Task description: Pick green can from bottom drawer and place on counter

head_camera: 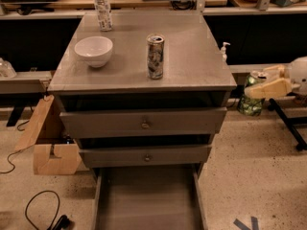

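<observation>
My gripper [255, 84] is clamped on the green can [250, 105], in the air just right of the cabinet and off the worktop [192, 61]. The bottom drawer [148, 205] stands open. A bowl [94, 50], a slim can [155, 56] and a bottle [102, 7] stand on the worktop.

Grey glossy counter [192, 56], upper centre of frame. White bowl [93, 50] at left, slim can [155, 56] upright near middle, clear bottle [102, 6] at far-left corner. Gripper [254, 84] off counter at right edge, jaws clamped on green can [249, 104].
</observation>
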Controlling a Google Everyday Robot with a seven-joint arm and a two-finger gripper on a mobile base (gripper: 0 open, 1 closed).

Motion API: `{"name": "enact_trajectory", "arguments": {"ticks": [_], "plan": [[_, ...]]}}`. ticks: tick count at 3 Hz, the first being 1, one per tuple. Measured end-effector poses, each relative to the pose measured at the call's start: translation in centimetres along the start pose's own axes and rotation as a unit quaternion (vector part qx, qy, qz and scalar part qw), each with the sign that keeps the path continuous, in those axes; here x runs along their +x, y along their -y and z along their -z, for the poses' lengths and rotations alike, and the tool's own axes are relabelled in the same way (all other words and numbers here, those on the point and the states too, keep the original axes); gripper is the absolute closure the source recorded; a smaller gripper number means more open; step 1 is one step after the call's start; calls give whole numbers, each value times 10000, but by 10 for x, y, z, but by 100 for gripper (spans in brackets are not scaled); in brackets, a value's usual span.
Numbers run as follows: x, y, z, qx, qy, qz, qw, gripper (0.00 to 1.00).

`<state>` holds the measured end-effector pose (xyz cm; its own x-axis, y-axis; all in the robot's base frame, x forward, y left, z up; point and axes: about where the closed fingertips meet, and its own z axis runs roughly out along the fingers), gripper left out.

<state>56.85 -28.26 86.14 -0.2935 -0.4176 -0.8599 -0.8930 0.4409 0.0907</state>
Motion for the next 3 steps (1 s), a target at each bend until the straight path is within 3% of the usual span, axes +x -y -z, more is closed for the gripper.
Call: {"name": "enact_trajectory", "arguments": {"ticks": [1, 2, 3], "plan": [[-48, 25, 12, 100, -33, -266, 9996, 100], [-92, 66, -2, 423, 64, -439, 9981, 100], [-153, 108, -9, 1055, 388, -245, 9934, 100]]}}
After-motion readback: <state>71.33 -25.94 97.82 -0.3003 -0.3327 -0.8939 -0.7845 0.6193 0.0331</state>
